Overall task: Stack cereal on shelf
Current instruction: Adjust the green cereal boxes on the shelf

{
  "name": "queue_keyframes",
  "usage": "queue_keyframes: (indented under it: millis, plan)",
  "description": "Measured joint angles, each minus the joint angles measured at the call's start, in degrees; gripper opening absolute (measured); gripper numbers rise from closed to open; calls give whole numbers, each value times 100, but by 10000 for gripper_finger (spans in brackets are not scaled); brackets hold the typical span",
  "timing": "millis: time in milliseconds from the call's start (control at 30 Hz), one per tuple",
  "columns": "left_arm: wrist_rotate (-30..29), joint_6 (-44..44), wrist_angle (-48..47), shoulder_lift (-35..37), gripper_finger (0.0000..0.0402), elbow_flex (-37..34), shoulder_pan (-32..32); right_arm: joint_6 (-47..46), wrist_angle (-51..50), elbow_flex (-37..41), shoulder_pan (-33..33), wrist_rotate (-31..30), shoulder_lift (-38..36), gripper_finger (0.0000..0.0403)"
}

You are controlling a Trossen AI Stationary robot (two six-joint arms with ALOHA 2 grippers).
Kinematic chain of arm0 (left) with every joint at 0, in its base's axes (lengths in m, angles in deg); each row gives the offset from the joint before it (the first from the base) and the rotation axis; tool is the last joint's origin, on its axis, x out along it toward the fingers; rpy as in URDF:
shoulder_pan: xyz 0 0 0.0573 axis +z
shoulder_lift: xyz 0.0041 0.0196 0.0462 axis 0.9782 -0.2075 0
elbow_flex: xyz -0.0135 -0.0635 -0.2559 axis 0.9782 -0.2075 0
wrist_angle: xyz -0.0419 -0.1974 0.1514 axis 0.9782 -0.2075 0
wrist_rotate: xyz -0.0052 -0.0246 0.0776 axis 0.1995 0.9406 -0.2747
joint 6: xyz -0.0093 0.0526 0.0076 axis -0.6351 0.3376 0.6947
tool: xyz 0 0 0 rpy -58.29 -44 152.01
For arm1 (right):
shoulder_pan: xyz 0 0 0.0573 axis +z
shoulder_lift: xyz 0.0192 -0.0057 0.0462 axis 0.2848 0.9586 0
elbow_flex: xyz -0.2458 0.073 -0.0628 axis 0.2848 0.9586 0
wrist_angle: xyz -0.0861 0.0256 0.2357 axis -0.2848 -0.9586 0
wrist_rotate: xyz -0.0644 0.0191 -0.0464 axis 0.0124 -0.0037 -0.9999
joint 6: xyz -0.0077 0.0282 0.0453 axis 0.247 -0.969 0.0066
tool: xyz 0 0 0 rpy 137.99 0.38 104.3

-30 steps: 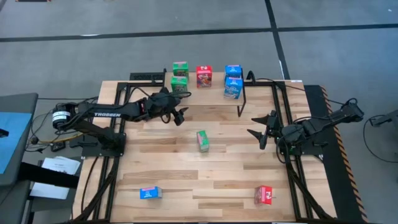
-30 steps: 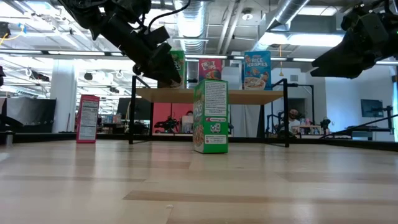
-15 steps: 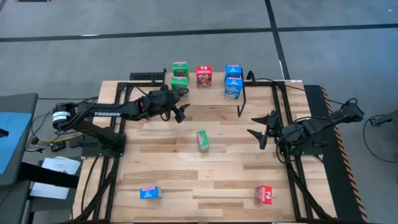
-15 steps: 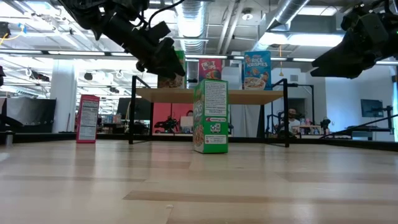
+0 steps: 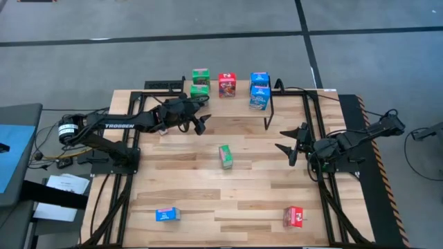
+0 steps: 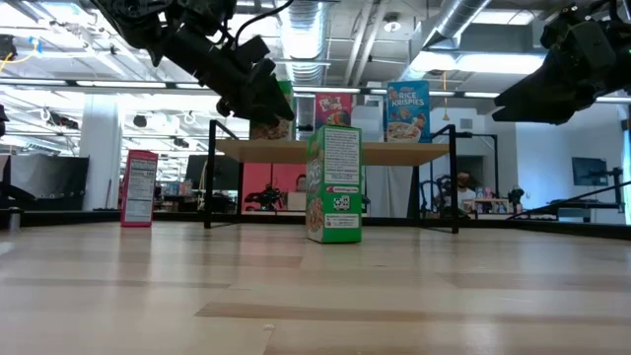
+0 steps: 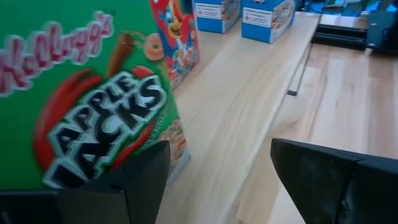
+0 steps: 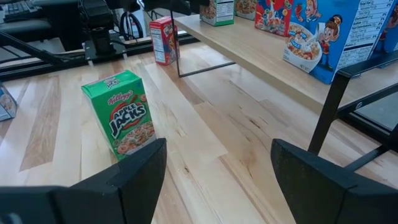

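The shelf (image 5: 235,114) stands at the table's far edge. On it stand two green cereal boxes (image 5: 200,88), a red one (image 5: 227,84) and two blue ones (image 5: 259,97). My left gripper (image 5: 201,114) is open at the shelf's left end, just in front of the nearer green box (image 7: 93,93), which fills the left wrist view beside one finger. My right gripper (image 5: 291,142) is open and empty above the table's right side. A green box (image 5: 225,155) stands upright on its bottom at mid-table; it also shows in the right wrist view (image 8: 124,115). My left gripper comes level from the table's near-left side at the nearer green box on the shelf. One finger (image 7: 134,180) stands close against the lower part of the box's printed front (image 7: 155,134). I cannot tell whether it touches. The box stands upright on the shelf.
A blue box (image 5: 167,215) lies near the table's front left and a red box (image 5: 294,216) near the front right. The shelf's black legs (image 5: 271,114) stand at its ends. Bare wood lies between the middle green box and the front edge.
My left gripper has moved toward the table's far edge, closer to the nearer green box on the shelf, staying open. My right arm has kept still.
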Motion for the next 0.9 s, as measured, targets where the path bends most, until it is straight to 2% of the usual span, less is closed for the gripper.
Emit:
queue_keyframes:
  millis: [267,633,900]
  plan:
    - [17,81,147,0,270,2,248,0,0,0,0,0,-1,313]
    - [168,44,150,2,270,7,218,0,-1,0,2,0,0,313]
    - [38,-194,-1086,597,270,11,163,0,-1,0,0,1,0,313]
